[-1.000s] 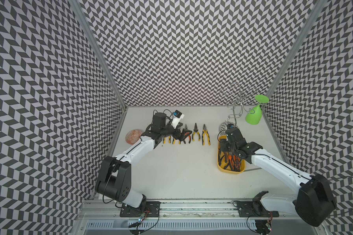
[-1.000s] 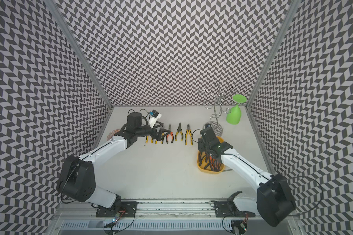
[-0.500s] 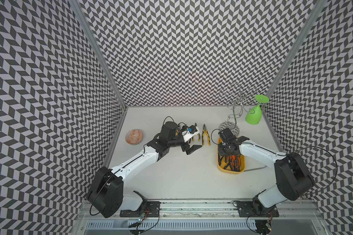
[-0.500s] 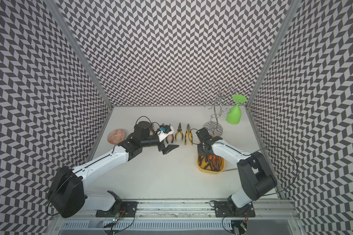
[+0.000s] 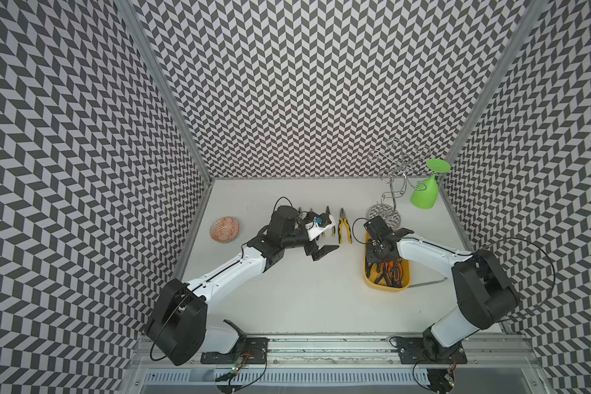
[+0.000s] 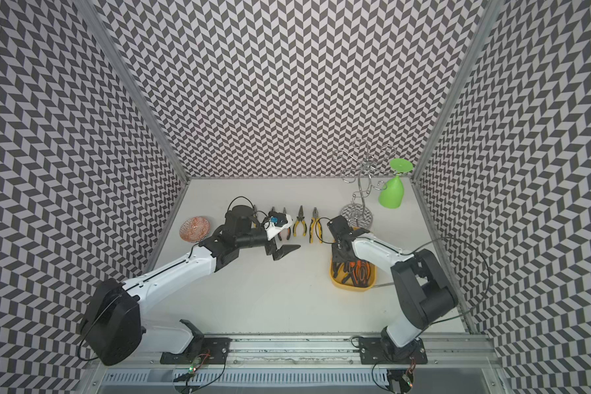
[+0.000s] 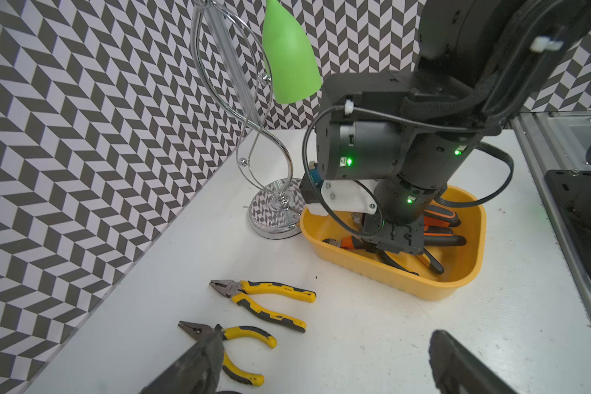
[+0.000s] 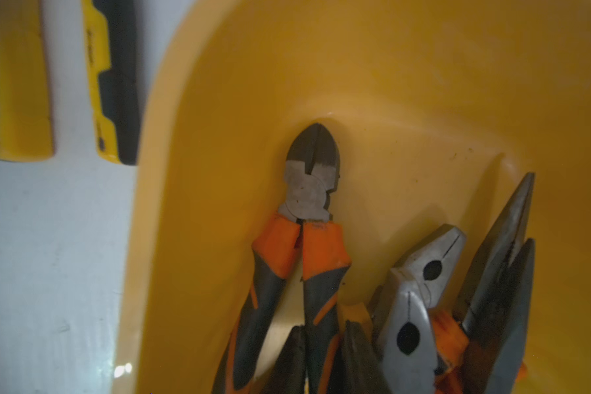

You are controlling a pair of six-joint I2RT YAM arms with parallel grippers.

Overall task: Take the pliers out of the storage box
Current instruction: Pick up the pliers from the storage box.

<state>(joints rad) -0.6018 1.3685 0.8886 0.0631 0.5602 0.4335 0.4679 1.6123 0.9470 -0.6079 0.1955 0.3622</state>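
Orange-handled pliers [image 8: 307, 191] — one handle clamped in right gripper [image 8: 323, 329] — lie in box [image 5: 386, 290] toward table's [image 5: 304, 290] right edge | left gripper [image 7: 325, 354] gaping, empty | step: grasp | next: needs straight lift clear of tangled neighbours [image 8: 420, 273]

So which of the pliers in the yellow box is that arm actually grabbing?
The stubby-nosed orange-and-black cutters: the right fingers pinch one of its handles. The longer-nosed pliers beside it lie untouched.
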